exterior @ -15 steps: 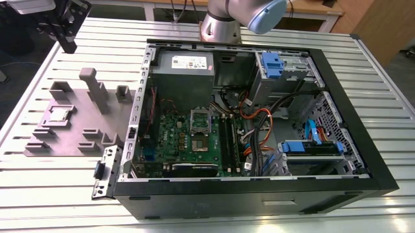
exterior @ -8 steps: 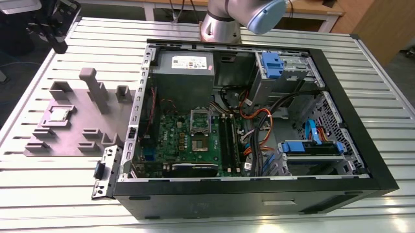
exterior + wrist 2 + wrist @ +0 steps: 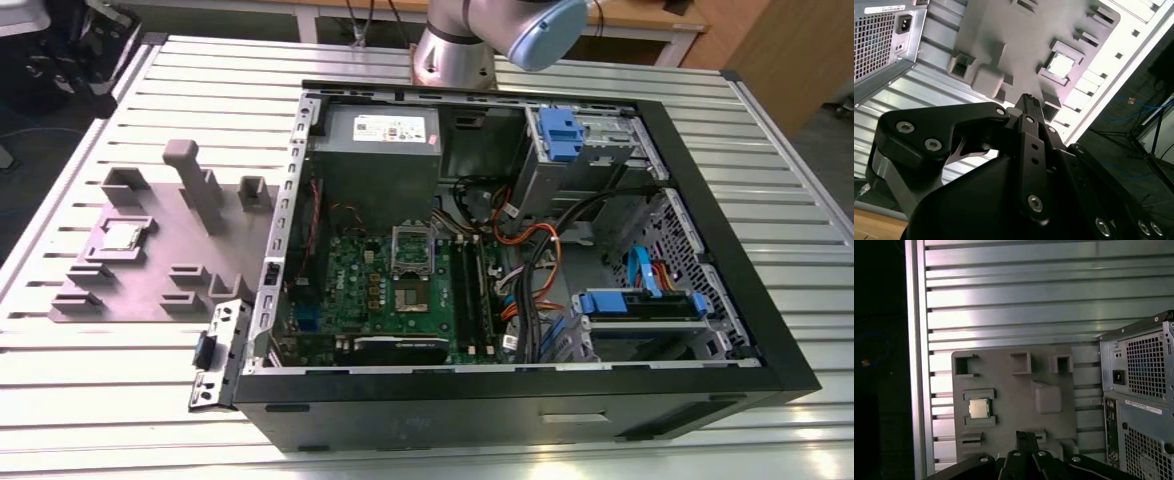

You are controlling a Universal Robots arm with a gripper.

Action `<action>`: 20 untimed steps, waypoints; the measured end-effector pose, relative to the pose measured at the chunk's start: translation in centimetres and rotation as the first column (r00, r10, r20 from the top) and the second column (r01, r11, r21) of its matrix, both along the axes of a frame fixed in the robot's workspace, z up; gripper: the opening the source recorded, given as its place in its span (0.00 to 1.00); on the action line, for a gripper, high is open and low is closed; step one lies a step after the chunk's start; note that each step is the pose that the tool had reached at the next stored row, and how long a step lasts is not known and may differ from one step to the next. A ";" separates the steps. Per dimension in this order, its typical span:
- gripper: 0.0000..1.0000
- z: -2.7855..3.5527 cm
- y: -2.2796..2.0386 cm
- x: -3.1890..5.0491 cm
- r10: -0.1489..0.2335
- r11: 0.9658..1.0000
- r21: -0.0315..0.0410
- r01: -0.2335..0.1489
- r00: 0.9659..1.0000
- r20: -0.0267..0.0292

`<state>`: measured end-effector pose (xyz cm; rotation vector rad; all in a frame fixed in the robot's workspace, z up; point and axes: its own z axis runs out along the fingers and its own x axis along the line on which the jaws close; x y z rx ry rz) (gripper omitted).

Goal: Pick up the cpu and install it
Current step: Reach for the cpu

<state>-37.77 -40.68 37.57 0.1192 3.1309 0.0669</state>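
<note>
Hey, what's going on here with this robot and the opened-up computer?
A robot arm is working on fitting a cpu into the open computer case. Its gripper hangs over the grey holder tray that sits on the slatted table beside the case. The cpu lies in its recess on that tray, apart from the gripper and not yet picked up.

— How does the cpu (image 3: 122,236) lie?
— Flat, its dull silvery top up, seated in a square pocket of the grey holder plate (image 3: 134,285), near one edge of that plate.
</note>
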 end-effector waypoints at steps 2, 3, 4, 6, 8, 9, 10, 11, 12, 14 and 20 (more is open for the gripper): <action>0.11 -0.10 0.00 -0.91 0.000 1.000 0.000 0.000 1.000 0.000; 0.11 -0.13 0.00 -1.36 0.000 1.000 0.000 0.000 1.000 0.000; 0.11 -0.16 -0.01 -1.81 0.000 1.000 0.000 0.000 1.000 0.000; 0.11 -0.24 -0.01 -2.72 0.000 1.000 0.000 0.000 1.000 0.000; 0.11 -0.31 0.00 -3.62 0.000 1.000 0.000 0.000 1.000 0.000; 0.11 -0.37 0.00 -4.08 0.000 1.000 0.000 0.000 1.000 0.000; 0.11 -0.43 0.00 -4.55 0.000 1.000 0.000 0.000 1.000 0.000; 0.11 -0.46 0.01 -5.00 0.000 1.000 0.000 0.000 1.000 0.000; 0.11 -0.51 0.01 -5.39 0.000 1.000 0.000 0.000 1.000 0.000; 0.11 -0.53 0.00 -5.57 0.000 1.000 0.000 0.000 1.000 0.000; 0.11 -0.54 0.00 -5.73 0.000 1.000 0.000 0.000 1.000 0.000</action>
